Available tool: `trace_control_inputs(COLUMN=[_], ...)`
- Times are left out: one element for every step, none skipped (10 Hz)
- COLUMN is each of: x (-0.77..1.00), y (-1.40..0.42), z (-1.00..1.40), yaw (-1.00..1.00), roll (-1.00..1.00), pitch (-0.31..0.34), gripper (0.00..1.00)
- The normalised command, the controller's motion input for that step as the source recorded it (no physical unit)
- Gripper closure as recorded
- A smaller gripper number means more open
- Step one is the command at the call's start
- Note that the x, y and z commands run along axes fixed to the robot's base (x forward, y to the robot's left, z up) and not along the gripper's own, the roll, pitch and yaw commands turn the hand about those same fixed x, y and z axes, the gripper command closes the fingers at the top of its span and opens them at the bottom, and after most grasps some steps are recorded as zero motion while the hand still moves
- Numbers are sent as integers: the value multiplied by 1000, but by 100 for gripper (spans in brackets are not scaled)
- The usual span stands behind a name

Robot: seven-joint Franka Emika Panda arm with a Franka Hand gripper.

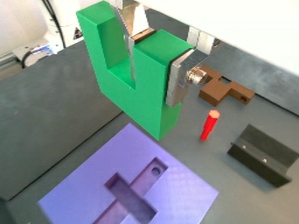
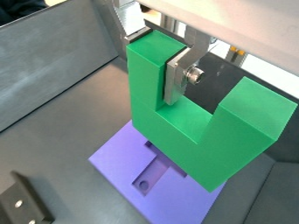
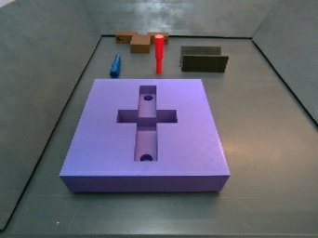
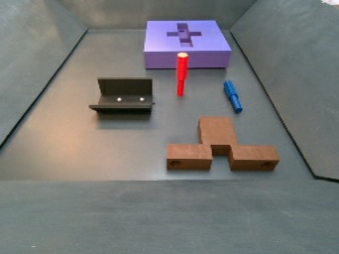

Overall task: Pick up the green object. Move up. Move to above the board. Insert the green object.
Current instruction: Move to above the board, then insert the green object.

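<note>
On the table (image 3: 50, 130) around the board (image 3: 149, 167) you have a red peg (image 3: 161, 52) standing upright, a blue piece (image 3: 115, 65) lying flat, a brown block (image 4: 221, 151) and the dark fixture (image 4: 125, 96); in both side views all sit apart from the board, and nothing lies on its cross-shaped recess (image 3: 145, 119). Neither side view shows the arm or the green object. In both wrist views the green object (image 1: 131, 74) hangs in the air, prongs up, with the board's recess below it near the lower edge of the frame. Your pincer (image 1: 159, 68) is clenched on one prong, a silver finger (image 2: 177, 77) pressed flat against that prong's inner face. From the wrist views it points downward over the board.
</note>
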Motion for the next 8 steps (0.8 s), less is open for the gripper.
trace_control_inputs(x=[90, 0, 69, 57, 294, 137, 0, 0], y=[-256, -40, -177, -229, -140, -160, -129, -140], z=[80, 0, -349, -729, -923, -880, -711, -674], yaw=[-2, 0, 0, 0, 0, 0, 57, 171], roll=[53, 0, -117, -119, -80, -76, 0, 31], pitch=[120, 0, -109, -164, -109, -136, -171, -146], gripper=[100, 100, 100, 100, 100, 100, 100, 100])
